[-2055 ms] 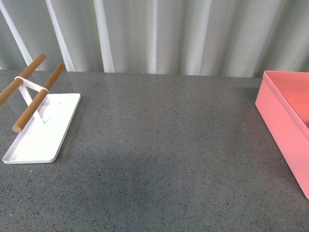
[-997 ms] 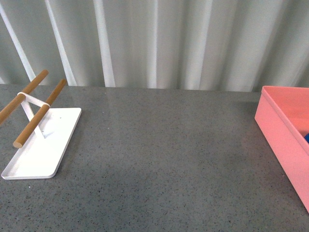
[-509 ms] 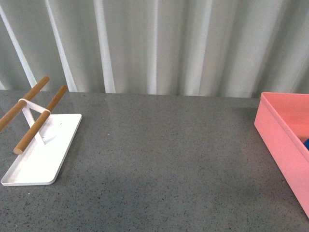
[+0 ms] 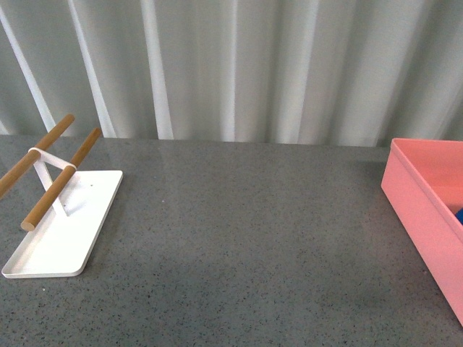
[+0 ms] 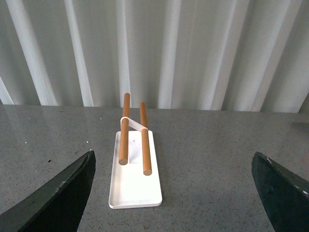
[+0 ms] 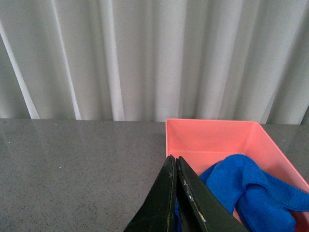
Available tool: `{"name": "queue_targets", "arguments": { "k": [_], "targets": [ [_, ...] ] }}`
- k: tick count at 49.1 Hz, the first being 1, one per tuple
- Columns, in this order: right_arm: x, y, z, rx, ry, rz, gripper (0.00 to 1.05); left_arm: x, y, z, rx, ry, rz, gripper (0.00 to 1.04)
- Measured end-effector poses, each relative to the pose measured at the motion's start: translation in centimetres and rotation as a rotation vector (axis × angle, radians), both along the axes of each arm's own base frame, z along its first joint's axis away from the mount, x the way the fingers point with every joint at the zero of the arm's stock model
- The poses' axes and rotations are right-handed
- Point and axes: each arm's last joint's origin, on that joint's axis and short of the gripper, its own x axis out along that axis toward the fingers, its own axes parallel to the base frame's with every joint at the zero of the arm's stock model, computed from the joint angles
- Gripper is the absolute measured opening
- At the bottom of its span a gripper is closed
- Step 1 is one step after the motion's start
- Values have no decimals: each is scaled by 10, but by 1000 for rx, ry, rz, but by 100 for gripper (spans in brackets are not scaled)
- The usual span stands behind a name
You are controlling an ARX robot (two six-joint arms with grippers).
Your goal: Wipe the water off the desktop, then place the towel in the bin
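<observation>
The blue towel [image 6: 251, 188] lies crumpled inside the pink bin [image 6: 212, 135]. My right gripper [image 6: 173, 159] hangs over the bin's near end, beside the towel, shut with its jaws pressed flat together and nothing between them. In the front view the bin [image 4: 423, 210] stands at the right edge, with only a sliver of the towel [image 4: 460, 212] showing. The speckled grey desktop [image 4: 246, 238] looks dry. My left gripper [image 5: 173, 159] is open wide above the desktop [image 5: 217, 159], its dark fingers [image 5: 63, 198] far apart and empty. Neither arm shows in the front view.
A flat white tray [image 4: 61, 231] carrying two wooden rods [image 4: 61, 181] sits at the desktop's left side; the left wrist view shows the tray [image 5: 135, 188] straight ahead of the open fingers. A pale pleated curtain [image 4: 231, 65] closes off the back.
The front view has shifted upward: tray, bin and desktop edge now sit lower in the picture, and a sliver of blue towel shows in the bin. Only my right gripper moved in the last half second.
</observation>
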Motion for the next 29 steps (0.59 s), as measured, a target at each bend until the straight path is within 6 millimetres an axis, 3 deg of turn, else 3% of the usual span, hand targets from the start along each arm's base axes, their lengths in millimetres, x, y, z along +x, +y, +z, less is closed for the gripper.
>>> {"name": "queue_targets", "arguments": {
  "k": [29],
  "targets": [
    [-18, 0, 2, 1, -10, -3, 3, 0, 0, 0, 0, 0, 0, 98]
  ]
}}
